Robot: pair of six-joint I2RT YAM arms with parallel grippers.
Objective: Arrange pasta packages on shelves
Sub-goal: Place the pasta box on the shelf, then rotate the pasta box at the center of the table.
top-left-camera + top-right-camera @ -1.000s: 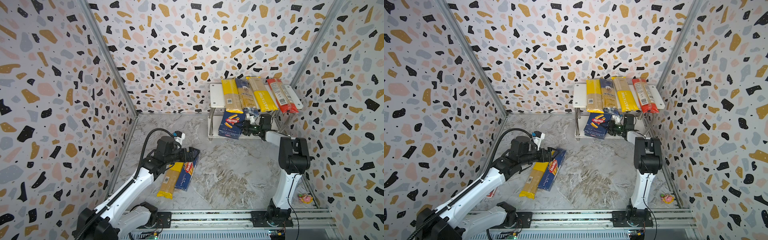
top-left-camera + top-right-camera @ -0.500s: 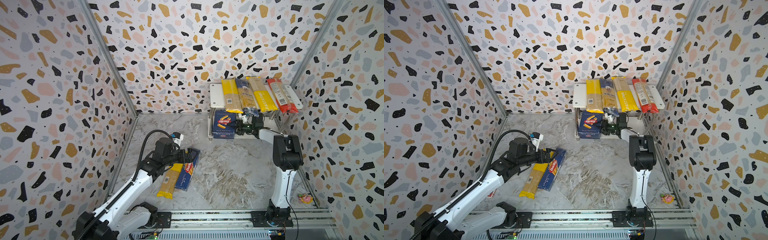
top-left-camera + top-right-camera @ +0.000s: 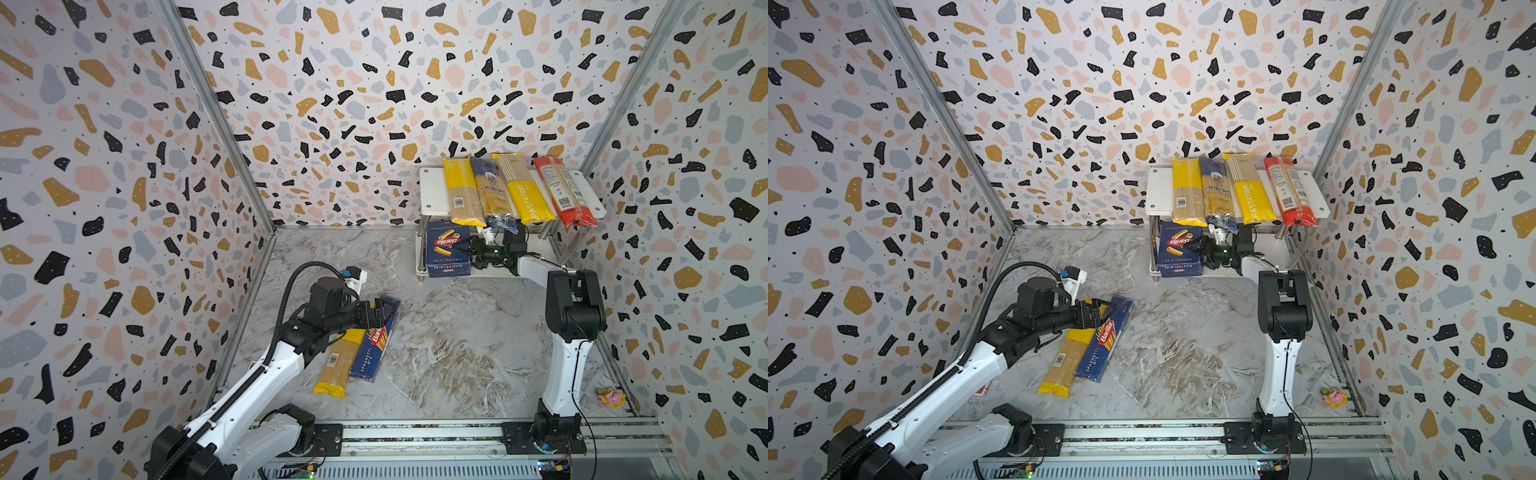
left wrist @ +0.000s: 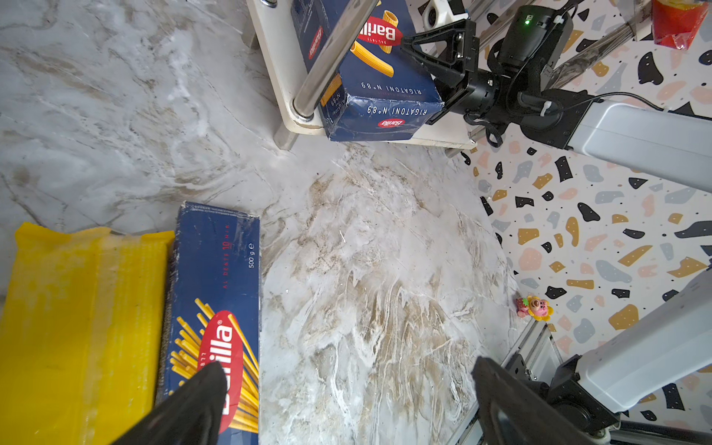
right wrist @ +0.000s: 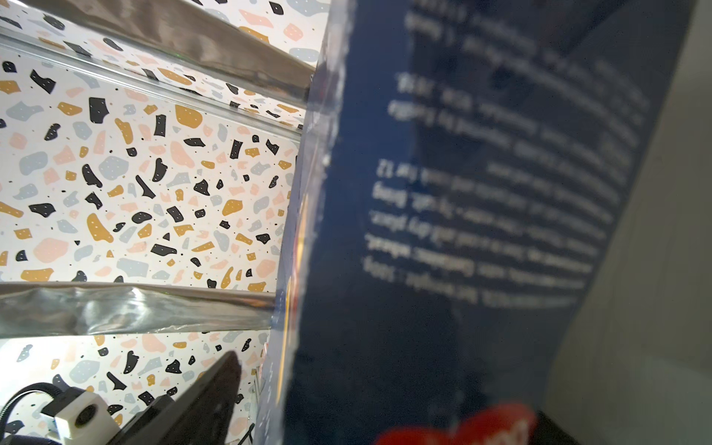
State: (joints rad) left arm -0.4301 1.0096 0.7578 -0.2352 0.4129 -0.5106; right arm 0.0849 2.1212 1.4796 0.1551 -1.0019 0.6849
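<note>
The wide blue rigatoni box stands on the lower board of the shelves, at its left end. My right gripper reaches under the top board. It is open, its jaws either side of the box's right side, and one finger stands clear of the box. On top lie a yellow bag, a dark blue bag, another yellow bag and a red bag. My left gripper hovers open over the slim blue box and a yellow bag on the floor.
A small pink toy lies by the right wall near the front. A flat red card peeks out beneath the left arm. The arms' base rail runs along the front. Patterned walls close in three sides.
The right gripper slid the rigatoni box left along the lower board, then spread its jaws off it. The left arm has barely moved.
</note>
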